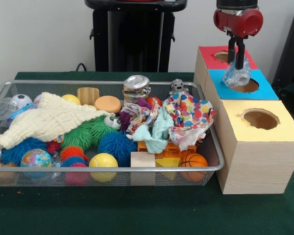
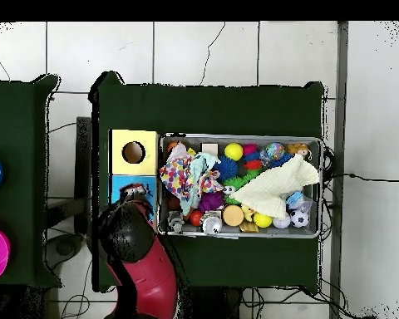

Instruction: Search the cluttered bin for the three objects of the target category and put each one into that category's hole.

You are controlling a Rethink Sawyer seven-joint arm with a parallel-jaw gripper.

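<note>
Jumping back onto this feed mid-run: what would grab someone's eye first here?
The gripper hangs over the blue-topped box's hole, shut on a clear plastic object. Beside the boxes, the wire mesh bin is packed with toys: a cream knitted cloth drapes one end, a polka-dot cloth the end nearest the boxes. The yellow-topped box stands at the front of the row, the red-topped box at the back.

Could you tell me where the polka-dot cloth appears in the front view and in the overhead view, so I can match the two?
Front view: the polka-dot cloth lies at the right end of the wire bin, beside the yellow-topped box.
Overhead view: it lies at the bin's left end.
Shared landmark: the yellow-topped box with its round hole, next to the bin's cloth end in both views.
</note>
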